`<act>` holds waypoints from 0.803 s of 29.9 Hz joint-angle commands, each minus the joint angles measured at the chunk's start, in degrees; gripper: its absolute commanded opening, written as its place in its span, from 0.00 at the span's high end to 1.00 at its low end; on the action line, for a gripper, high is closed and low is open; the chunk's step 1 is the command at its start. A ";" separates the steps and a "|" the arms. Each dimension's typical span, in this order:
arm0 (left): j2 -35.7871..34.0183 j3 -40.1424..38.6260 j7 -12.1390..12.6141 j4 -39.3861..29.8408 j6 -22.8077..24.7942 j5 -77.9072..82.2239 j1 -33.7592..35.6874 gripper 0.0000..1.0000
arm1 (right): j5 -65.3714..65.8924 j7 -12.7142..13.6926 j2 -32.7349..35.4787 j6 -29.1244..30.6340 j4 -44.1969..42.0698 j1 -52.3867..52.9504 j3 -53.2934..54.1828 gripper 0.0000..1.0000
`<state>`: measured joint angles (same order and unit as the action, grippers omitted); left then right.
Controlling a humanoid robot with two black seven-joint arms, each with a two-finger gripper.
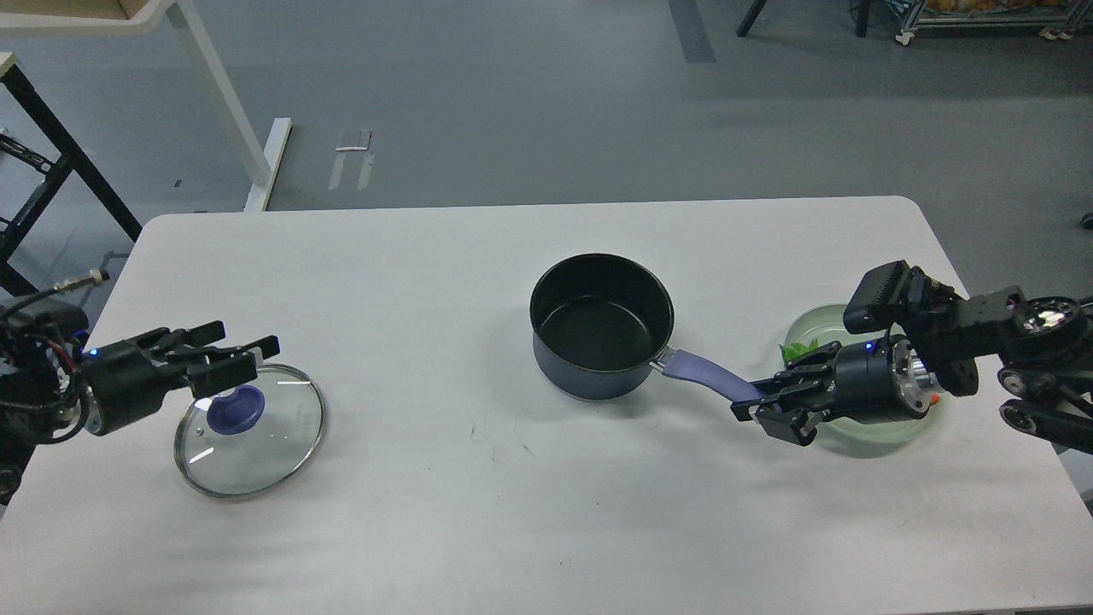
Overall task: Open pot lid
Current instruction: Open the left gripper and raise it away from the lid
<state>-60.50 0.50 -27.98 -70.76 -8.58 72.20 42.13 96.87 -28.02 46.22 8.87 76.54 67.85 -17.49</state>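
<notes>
My two arms are black and built from blocky, jointed segments. My left arm [51, 384] carries loose black and red cables near its wrist and a metal plug on a cable end; a small blue light glows on its round wrist housing. My left gripper [243, 357] has two slim black fingers. My right arm [982, 342] shows a silver ring, a ribbed black box, a small blue light and a shiny round cap. My right gripper [768, 410] is black.
</notes>
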 commanded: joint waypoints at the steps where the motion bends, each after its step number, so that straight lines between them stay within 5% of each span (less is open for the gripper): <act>1: -0.24 -4.18 -0.02 -1.31 10.23 -22.05 2.43 0.01 | -0.01 0.02 0.10 0.00 0.01 0.08 0.00 0.66; 6: 0.99 -10.43 -0.02 -1.31 19.56 -41.86 2.61 0.01 | -0.01 0.02 0.45 0.00 0.10 0.08 0.00 0.65; 16: 1.79 -10.87 -0.02 -0.96 20.18 -44.34 2.61 0.01 | -0.10 0.02 0.37 0.00 0.10 0.35 0.09 0.60; 19: 2.49 -12.36 -0.02 -0.87 20.18 -46.44 2.61 0.01 | -0.10 0.02 0.37 0.00 0.19 0.52 0.18 0.52; 24: 5.03 -14.83 -0.02 -0.17 19.22 -54.87 2.52 0.01 | -0.62 0.02 1.42 -0.17 0.45 0.96 0.70 0.20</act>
<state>-56.83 -13.53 -28.01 -71.34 11.09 21.45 44.72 96.54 -27.99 46.77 8.88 76.90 68.52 -17.17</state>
